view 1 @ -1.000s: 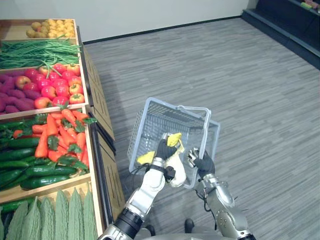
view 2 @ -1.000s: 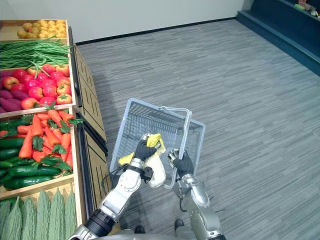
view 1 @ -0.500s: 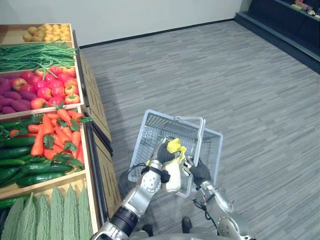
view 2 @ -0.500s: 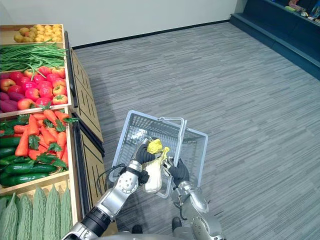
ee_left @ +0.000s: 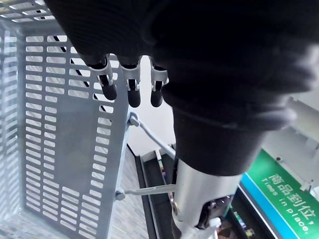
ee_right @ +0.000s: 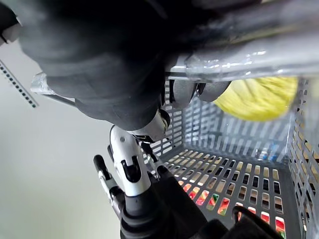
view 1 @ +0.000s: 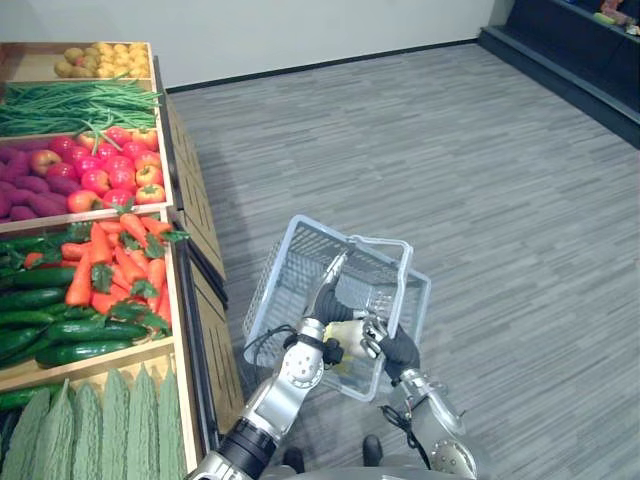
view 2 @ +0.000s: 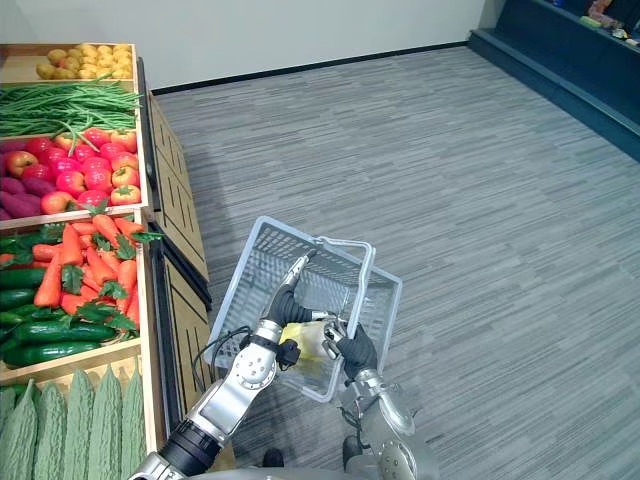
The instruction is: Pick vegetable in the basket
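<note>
A grey plastic basket (view 1: 272, 290) hangs beside the produce stand. My right hand (view 1: 398, 350) is shut on its wire handle (view 1: 402, 268) at the near side; the right wrist view shows the fingers (ee_right: 197, 89) curled round the bar. A pale yellow-and-white vegetable (view 1: 347, 335) lies inside the basket against the near wall, and shows in the right wrist view as the yellow vegetable (ee_right: 259, 99). My left hand (view 1: 323, 300) reaches over the basket, open, its fingers (ee_left: 129, 84) straight and holding nothing.
The wooden produce stand (view 1: 205, 300) runs along the left with carrots (view 1: 115, 265), cucumbers (view 1: 60, 330), bitter gourds (view 1: 100, 420), apples (view 1: 105, 180) and green beans (view 1: 80, 100). Grey plank floor (view 1: 480, 170) spreads to the right. A dark shelf (view 1: 570, 45) stands far right.
My left hand has opened and let go of the yellow-white vegetable, which now lies in the basket. Its fingers have stretched out over the basket. The right hand keeps its hold.
</note>
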Controlling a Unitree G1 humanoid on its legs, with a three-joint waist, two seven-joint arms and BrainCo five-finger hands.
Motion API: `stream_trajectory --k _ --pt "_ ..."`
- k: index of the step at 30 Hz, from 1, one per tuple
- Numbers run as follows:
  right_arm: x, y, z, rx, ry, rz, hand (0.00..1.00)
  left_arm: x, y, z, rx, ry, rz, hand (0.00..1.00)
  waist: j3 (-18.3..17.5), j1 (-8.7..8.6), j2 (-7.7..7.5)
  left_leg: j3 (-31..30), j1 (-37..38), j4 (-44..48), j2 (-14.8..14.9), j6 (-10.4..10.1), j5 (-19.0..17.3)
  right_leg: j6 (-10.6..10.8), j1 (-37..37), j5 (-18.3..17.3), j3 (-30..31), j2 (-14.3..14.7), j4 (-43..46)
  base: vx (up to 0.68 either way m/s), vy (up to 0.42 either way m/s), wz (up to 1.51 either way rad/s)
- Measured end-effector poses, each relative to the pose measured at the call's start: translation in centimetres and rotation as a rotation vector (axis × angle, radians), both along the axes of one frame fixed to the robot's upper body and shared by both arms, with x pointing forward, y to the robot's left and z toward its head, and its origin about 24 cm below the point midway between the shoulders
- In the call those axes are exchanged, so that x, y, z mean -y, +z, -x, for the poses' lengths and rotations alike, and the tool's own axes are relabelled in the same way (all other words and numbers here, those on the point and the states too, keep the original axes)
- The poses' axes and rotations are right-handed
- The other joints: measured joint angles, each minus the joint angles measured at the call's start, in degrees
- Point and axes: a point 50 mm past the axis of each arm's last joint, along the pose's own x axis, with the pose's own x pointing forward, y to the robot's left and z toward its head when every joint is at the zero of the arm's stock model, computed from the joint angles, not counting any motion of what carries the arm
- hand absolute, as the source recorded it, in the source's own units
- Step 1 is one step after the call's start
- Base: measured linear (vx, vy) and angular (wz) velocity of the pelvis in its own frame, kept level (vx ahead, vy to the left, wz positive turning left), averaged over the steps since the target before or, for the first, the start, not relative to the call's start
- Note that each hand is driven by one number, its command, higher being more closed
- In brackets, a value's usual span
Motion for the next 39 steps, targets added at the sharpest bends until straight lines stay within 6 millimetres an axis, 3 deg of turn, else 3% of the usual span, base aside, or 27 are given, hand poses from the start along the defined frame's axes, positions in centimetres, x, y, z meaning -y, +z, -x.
stream_trajectory --k 4,9,15,20,23,24,25,26,27,28,31,33,34,36,37,38,39 --pt "1.0 -0.3 0.5 -0.010 -0.037 0.050 1.00 -1.0 0.7 0.2 0.030 0.042 0.033 0.00 -0.73 -0.14 0.36 -0.09 0.01 -0.03 -0.27 0.14 -0.10 0.70 0.00 -0.43 -0.12 -0.24 0.14 -0.01 -0.002 0.00" --pt "3.9 -1.1 1.2 -0.032 -0.115 0.262 1.00 -4.2 3.0 1.1 0.135 0.182 0.139 0.00 -2.05 0.09 1.37 -0.65 -0.04 -0.12 -0.32 0.17 -0.11 0.81 0.09 -0.51 -0.62 -0.28 0.18 -0.01 -0.010 0.04" --pt "8.1 -2.1 2.0 -0.082 -0.235 0.544 1.00 -9.0 1.4 3.5 0.070 0.396 0.191 0.00 -2.65 0.21 2.02 -1.09 -0.22 -0.51 -0.49 0.13 -0.12 1.35 0.23 -0.89 -1.82 -0.61 0.17 -0.02 -0.014 0.07" --pt "10.0 -3.2 2.6 -0.157 -0.282 0.682 1.00 -11.3 0.6 5.6 0.023 0.523 0.239 0.00 -2.67 0.63 1.96 -1.28 -0.90 -0.04 -0.70 0.12 -0.59 2.04 -0.41 -1.36 -2.38 -0.92 0.40 -0.01 -0.003 0.05" --pt "11.0 -4.2 2.7 -0.218 -0.314 0.730 1.00 -12.4 0.6 6.4 0.021 0.593 0.293 0.00 -1.78 0.99 0.88 -1.10 -4.25 8.18 -1.36 0.88 -5.41 3.57 -3.46 -5.78 -3.16 -1.96 7.61 0.00 0.010 0.04" --pt "11.1 -4.6 2.8 -0.242 -0.313 0.750 1.00 -12.7 0.8 6.8 0.027 0.617 0.309 0.00 -1.00 1.03 0.29 -1.47 -5.30 13.30 -0.84 1.26 -8.90 5.12 -4.20 -7.80 -4.19 -2.23 11.81 0.00 -0.017 -0.07" --pt "11.4 -4.7 2.8 -0.253 -0.310 0.769 1.00 -12.8 0.8 7.0 0.028 0.626 0.321 0.00 -0.36 1.51 1.72 -1.95 -6.13 17.30 0.44 1.71 -12.01 5.55 -5.91 -8.26 -6.58 -2.01 18.56 -0.03 -0.007 -0.12" --pt "11.6 -4.7 2.8 -0.254 -0.314 0.779 1.00 -12.8 0.8 7.0 0.026 0.627 0.328 0.00 0.19 1.69 2.21 -2.15 -6.19 18.71 1.15 2.22 -13.13 5.55 -7.58 -8.15 -7.79 -2.02 23.13 -0.04 0.007 0.04" --pt "11.4 -4.7 2.7 -0.254 -0.309 0.788 1.00 -12.8 0.9 7.0 0.029 0.628 0.331 0.00 1.00 1.19 3.12 -3.19 -5.72 20.01 1.99 3.60 -14.36 4.28 -11.58 -8.18 -9.74 -2.77 31.95 -0.02 0.030 0.40" --pt "11.4 -4.9 2.6 -0.259 -0.306 0.792 1.00 -12.8 0.9 7.0 0.028 0.627 0.335 0.00 1.30 0.29 3.69 -4.46 -5.67 20.27 2.26 3.82 -14.72 1.41 -13.50 -10.65 -11.12 -3.87 34.22 0.06 0.001 0.51" --pt "11.3 -4.6 2.0 -0.240 -0.305 0.795 1.00 -12.8 0.9 6.8 0.032 0.627 0.340 0.00 1.52 0.15 3.80 -5.90 -5.83 20.70 3.56 3.27 -15.65 1.03 -17.34 -11.92 -10.80 -4.44 29.69 0.24 -0.096 0.26" --pt "11.3 -4.1 1.0 -0.210 -0.313 0.793 1.00 -12.6 1.2 6.2 0.049 0.620 0.350 0.00 2.70 0.06 4.97 -7.78 -6.12 22.49 5.51 1.79 -18.08 2.12 -19.49 -9.45 -8.59 -3.36 21.86 0.31 -0.209 0.33" --pt "11.3 -3.9 0.7 -0.200 -0.315 0.792 1.00 -12.5 1.8 5.4 0.082 0.609 0.357 0.00 3.25 -0.34 4.59 -9.63 -5.39 23.85 6.18 0.21 -20.33 3.40 -19.30 -6.39 -6.18 -3.08 15.80 0.28 -0.214 0.52" --pt "11.2 -4.0 0.8 -0.204 -0.304 0.796 1.00 -12.4 2.2 4.9 0.106 0.597 0.350 0.00 3.30 -0.53 4.28 -11.64 -4.38 26.52 7.44 -2.02 -24.46 4.00 -18.71 -2.79 -4.42 -2.54 15.89 0.36 -0.346 0.62" --pt "11.4 -4.0 0.9 -0.210 -0.300 0.803 1.00 -12.4 2.0 4.9 0.097 0.601 0.350 0.00 3.33 -0.82 5.61 -12.15 -3.43 26.82 9.00 -1.96 -24.97 3.90 -18.14 -2.47 -5.21 -1.57 17.61 0.48 -0.375 0.64" --pt "11.3 -4.0 0.8 -0.212 -0.284 0.811 1.00 -11.9 1.7 5.0 0.081 0.604 0.371 0.00 2.79 -1.10 8.24 -13.71 -5.15 34.50 10.81 -1.39 -23.52 1.78 -17.37 -3.97 -6.81 0.72 19.55 0.51 -0.330 0.31" --pt "11.3 -3.9 0.5 -0.203 -0.271 0.818 1.00 -11.5 1.5 5.2 0.067 0.617 0.397 0.00 2.95 -0.15 9.26 -14.03 -9.99 46.21 12.02 -0.26 -17.64 0.07 -15.19 -4.60 -7.67 2.38 19.54 0.65 -0.349 0.16"
